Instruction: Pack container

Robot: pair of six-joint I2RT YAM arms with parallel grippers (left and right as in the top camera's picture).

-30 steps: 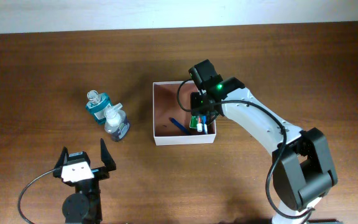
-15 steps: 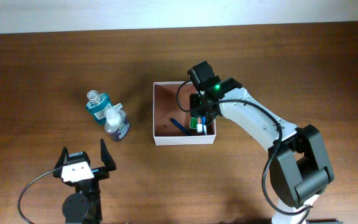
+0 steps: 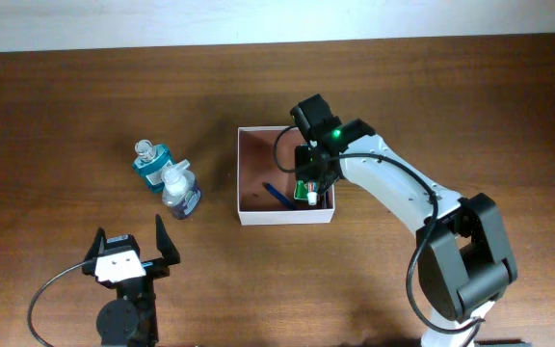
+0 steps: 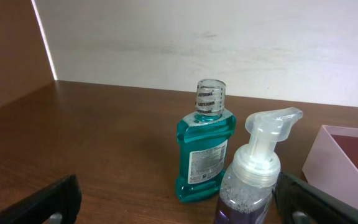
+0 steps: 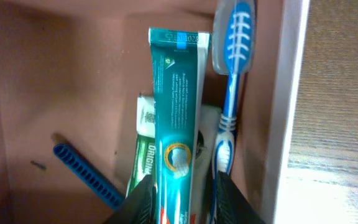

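The container is a white-walled square box with a reddish-brown inside at mid-table. Its right wall shows in the right wrist view. My right gripper reaches down into its right side. It is partly open around a teal toothpaste tube that lies over a green box, beside a blue toothbrush. A blue comb lies on the container floor. My left gripper is open and empty near the front edge. A teal mouthwash bottle and a clear pump bottle stand ahead of it.
The two bottles stand left of the container on the brown wooden table. The container's pink-looking corner shows at the right of the left wrist view. A white wall runs behind the table.
My right gripper has barely moved and has opened slightly around the tube. The left arm and the bottles have not moved.
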